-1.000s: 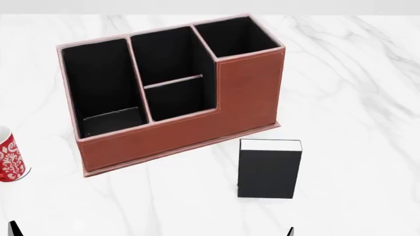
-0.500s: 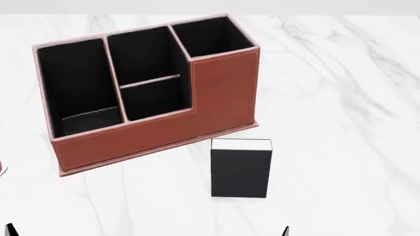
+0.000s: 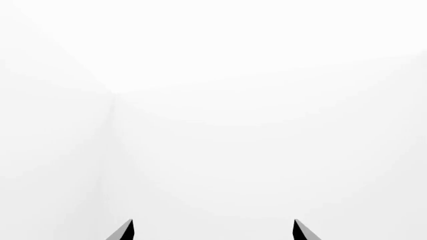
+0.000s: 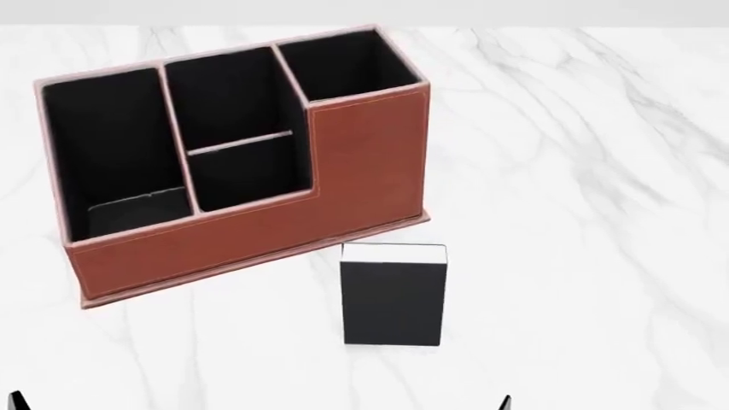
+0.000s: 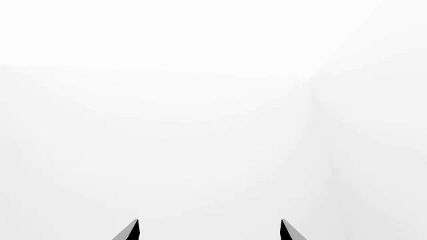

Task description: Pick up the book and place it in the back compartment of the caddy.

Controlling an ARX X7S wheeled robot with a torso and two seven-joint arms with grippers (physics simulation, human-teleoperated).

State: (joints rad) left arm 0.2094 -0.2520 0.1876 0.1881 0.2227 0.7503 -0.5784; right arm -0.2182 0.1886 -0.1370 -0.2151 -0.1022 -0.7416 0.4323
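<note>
Since the earlier frames the head camera has panned right, so the caddy [image 4: 228,162] and the book [image 4: 394,295] sit further left in the head view and the red patterned cup is gone from sight. On the marble table [image 4: 592,213] the book stands upright just near of the caddy's right end, apart from it. The front compartment [image 4: 245,175] lies between the thin crossbar and the low wall.

Left wrist view: only white, with the left gripper [image 3: 212,231] spread wide and grasping nothing.

Right wrist view: the same, the right gripper [image 5: 209,230] parted and empty.

Stiff, light and smooth-covered, the book is probably best pinched across its two black covers, near the top.
</note>
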